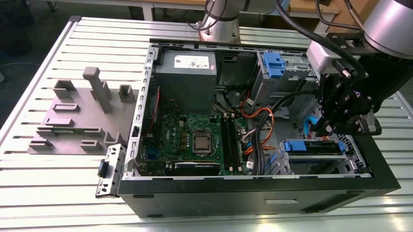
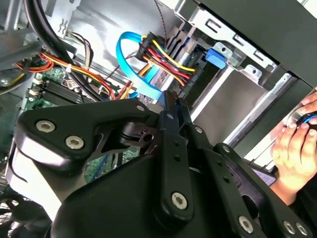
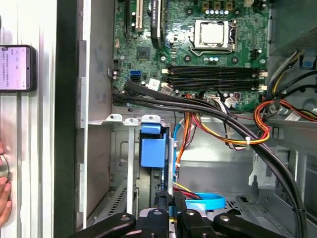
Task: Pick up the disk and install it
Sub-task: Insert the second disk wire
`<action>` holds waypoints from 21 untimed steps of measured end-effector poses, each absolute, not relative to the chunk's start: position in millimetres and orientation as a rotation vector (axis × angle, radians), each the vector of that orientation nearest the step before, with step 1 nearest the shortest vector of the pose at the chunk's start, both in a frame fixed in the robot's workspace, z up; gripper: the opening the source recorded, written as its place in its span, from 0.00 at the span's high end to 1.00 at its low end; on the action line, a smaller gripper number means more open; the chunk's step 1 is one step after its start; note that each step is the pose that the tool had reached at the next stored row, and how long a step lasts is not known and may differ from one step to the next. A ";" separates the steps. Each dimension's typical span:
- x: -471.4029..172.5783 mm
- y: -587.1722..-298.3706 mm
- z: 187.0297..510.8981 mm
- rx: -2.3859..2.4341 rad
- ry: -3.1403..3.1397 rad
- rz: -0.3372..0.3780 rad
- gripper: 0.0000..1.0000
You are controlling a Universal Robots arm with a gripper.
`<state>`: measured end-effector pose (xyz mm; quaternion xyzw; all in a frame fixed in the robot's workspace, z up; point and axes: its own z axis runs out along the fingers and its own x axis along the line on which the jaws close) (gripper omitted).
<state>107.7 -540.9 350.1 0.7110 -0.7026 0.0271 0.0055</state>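
- The disk appeared to sit already in the lower drive bay of the open computer case, with its blue carrier frame level with the bay's top.
- The gripper hung just above that bay, and its jaws were drawn narrow, almost together, in the second wrist view. No disk showed between them.
- Judged from this, the pick-up and most of the installing were done. Whether the disk was fully seated could not be told.
- The grey stepped fixture stood on the table, close beside the case.
- 1 white label lay on the power supply, its print too small to read.
- A phone lay beside the case with a lit screen. A person's hand rested near the case edge.
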 end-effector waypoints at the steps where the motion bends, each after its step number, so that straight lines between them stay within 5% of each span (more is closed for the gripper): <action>1: 107.5 -541.9 349.7 2.229 -2.198 0.086 0.84; 21: 105.5 -550.1 339.8 2.270 -2.163 0.095 0.84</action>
